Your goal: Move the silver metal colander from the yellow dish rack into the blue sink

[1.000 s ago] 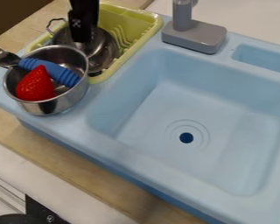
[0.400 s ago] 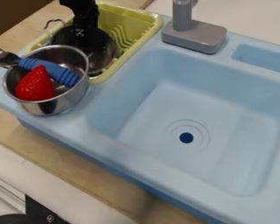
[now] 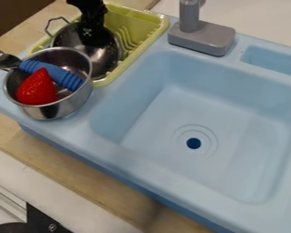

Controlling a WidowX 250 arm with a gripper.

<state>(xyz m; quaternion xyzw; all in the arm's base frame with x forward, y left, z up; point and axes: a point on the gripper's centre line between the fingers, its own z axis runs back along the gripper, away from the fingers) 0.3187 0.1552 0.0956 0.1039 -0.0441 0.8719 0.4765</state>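
The steel bowl point(image 3: 102, 57) with a looped wire handle point(image 3: 48, 26) sits in the yellow-green dish rack point(image 3: 118, 17), at the far left of the scene. The black gripper point(image 3: 90, 36) is over its far side; whether the two touch I cannot tell. Nor can I tell whether the jaws are open, closed or gripping the rim.

Compared with the earlier frames, the arm has shifted a little and its angle has changed, so more of the bowl's shiny inside is uncovered. The wire handle sits slightly differently too, which suggests that the bowl has been nudged or turned. It remains within the rack, so I judge that no clear lift has happened.

Just nearer, on the left ledge of the light blue sink point(image 3: 149, 169), stands a steel pot point(image 3: 67, 108). In it are a red strawberry point(image 3: 36, 87) and a blue-handled fork point(image 3: 51, 73), whose tines stick out over the left rim. The grey faucet point(image 3: 201, 37) is at the sink's far edge, and the wooden tabletop point(image 3: 81, 164) runs along the near side.

The gripper hides part of the bowl's far rim, the pot covers its near left side, and the arm is cut off by the top edge.
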